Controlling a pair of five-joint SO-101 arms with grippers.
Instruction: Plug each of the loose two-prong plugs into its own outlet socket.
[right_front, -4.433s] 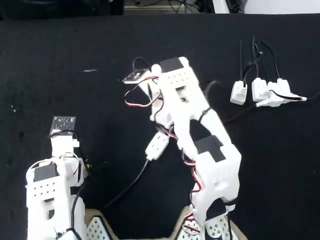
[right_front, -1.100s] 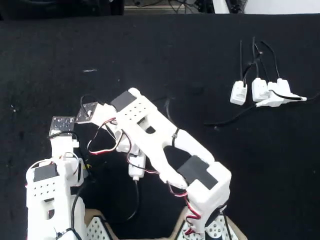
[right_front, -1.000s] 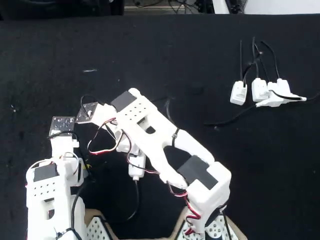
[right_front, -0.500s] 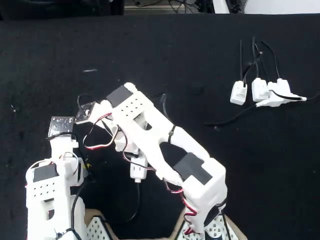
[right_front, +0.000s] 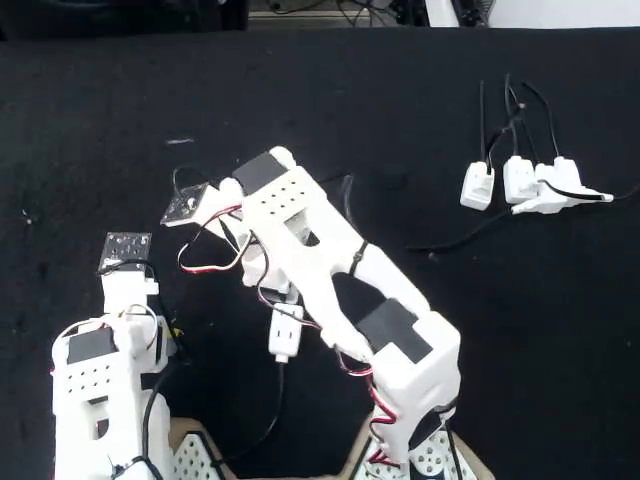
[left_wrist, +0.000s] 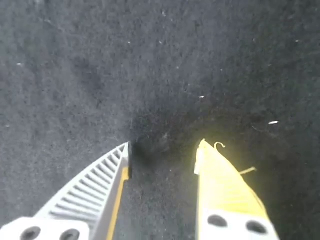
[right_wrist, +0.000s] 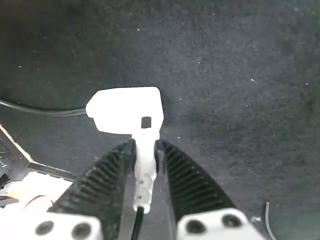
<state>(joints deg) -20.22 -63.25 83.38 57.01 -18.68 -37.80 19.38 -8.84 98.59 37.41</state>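
My right gripper (right_wrist: 145, 143) is shut on a narrow white plug (right_wrist: 127, 110), joined to a broad white socket that sticks out beyond the fingertips. A black cord leaves the plug toward the wrist. From above, the socket (right_front: 284, 331) shows at the near left of the black table, under the right arm (right_front: 320, 260), with its cord trailing to the front edge. My left gripper (left_wrist: 162, 148) stands open just above the cloth with nothing between its fingers. The left arm (right_front: 100, 380) sits at the near left corner.
A cluster of white plugs and sockets (right_front: 522, 180) with black cords lies at the far right of the table. One cord (right_front: 460, 238) runs from it toward the middle. Another thin black cord (right_wrist: 40, 111) lies beside the held plug.
The right arm moved the plug slightly left and toward the front. In the last half second it shifted slightly right and away. The left arm stayed still.
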